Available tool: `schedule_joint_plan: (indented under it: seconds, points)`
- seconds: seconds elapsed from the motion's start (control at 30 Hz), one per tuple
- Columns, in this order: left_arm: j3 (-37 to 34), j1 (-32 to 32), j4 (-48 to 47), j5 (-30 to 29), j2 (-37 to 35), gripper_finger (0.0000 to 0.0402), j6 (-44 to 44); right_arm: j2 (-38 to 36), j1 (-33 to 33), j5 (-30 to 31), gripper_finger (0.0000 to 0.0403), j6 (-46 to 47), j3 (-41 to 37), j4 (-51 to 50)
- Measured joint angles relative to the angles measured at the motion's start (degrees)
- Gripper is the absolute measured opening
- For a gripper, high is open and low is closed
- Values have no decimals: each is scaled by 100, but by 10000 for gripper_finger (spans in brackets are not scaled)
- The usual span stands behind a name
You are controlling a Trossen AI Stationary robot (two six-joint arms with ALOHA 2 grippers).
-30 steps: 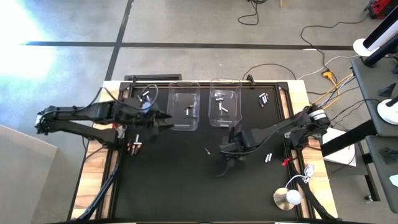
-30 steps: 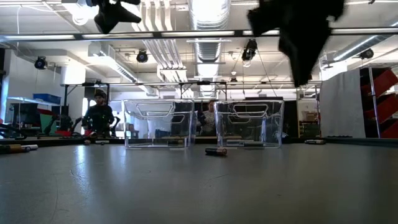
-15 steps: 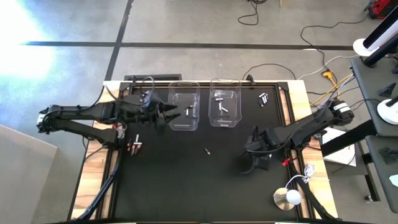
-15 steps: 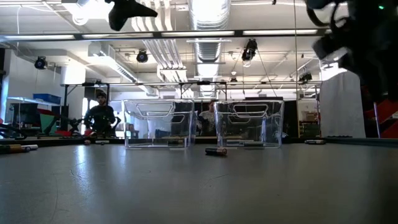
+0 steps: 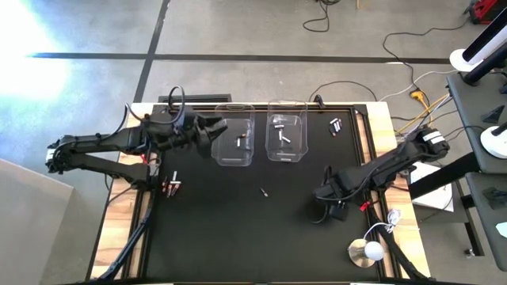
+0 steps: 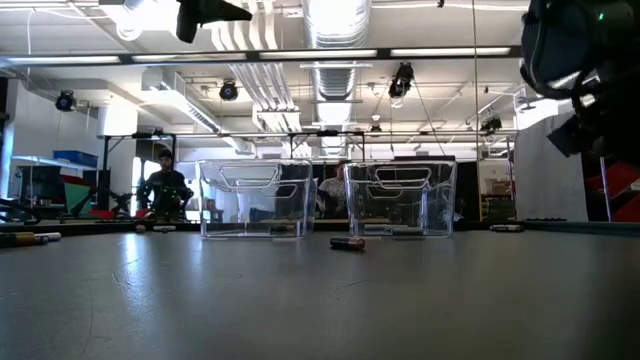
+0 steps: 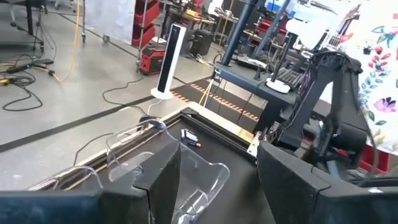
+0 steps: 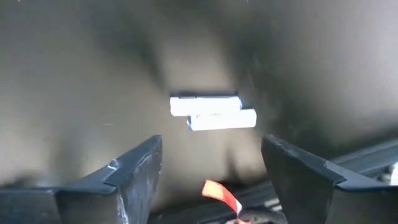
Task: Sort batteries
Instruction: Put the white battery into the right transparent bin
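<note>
Two silvery-white batteries (image 8: 211,113) lie side by side on the black mat (image 5: 238,229). My right gripper (image 8: 211,148) hangs open just above them, pointing steeply down, at the mat's right side (image 5: 329,196). My left gripper (image 5: 215,131) is open and holds nothing; it is raised beside the left clear bin (image 5: 234,142), pointing nearly level. Both bins (image 5: 285,138) hold a few batteries. A dark battery (image 6: 347,242) lies alone at mid-mat (image 5: 264,191). More batteries lie at the far right (image 5: 335,124) and at the left (image 5: 172,186).
A red tag (image 8: 219,191) and the mat's frame rail lie close to the two batteries. A white round object (image 5: 366,252) with a cord sits at the near right corner. Cables run along the far edge. A person (image 6: 163,187) stands in the room beyond.
My right gripper has swung from mid-mat toward the table's right and near edges, sunk low and tipped steeply down. My left gripper has shifted a little toward the far edge, risen slightly and turned nearer to level.
</note>
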Motion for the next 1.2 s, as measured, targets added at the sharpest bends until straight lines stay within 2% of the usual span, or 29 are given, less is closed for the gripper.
schedule_joint_plan:
  seconds: [0.27, 0.7, 1.2]
  points:
    - [0, 1, -50, 62, 0, 190, 138, 155, -44, -115, 287, 61, -194, 600]
    - [0, 130, -56, 65, -2, 190, 278, 838, -44, -197, 256, -6, -174, 824]
    - [0, 130, -178, 65, -4, 190, 155, 894, -44, -150, 227, -58, -186, 922]
